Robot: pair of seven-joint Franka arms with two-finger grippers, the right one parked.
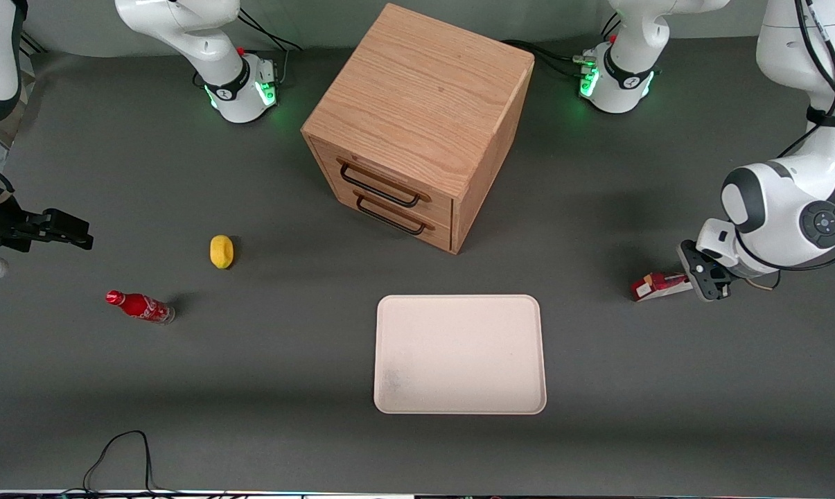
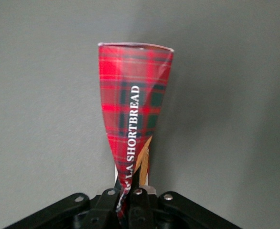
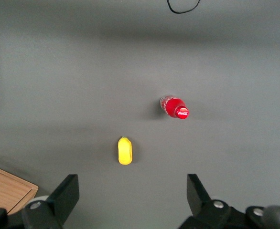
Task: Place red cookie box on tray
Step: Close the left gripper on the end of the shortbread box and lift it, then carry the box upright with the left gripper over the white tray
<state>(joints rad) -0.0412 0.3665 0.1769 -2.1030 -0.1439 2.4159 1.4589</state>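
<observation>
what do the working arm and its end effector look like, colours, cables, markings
The working arm has glossy white rounded shells with dark grey joint bands and a dark round cap bearing small button markings. Black cables run down alongside its upper links. Its base is white with a black ring and glowing green lights. The end effector, beside the red cookie box, is black with a white mount; in the wrist view its black fingers carry silver screws.

On the red cookie box [image 2: 134, 124], which the pincer [image 2: 128, 200] grips at one end, white capital letters run along the tartan face. They read "LA SHORTBREAD"; the start of the line is hidden near the pincer, so the word before is not complete. Well apart from the pincer, toward the parked arm's end of the desk, the small red soda bottle [image 1: 140, 306] carries a white script logo that looks like Coca-Cola, also on its cap [image 3: 182, 112].
</observation>
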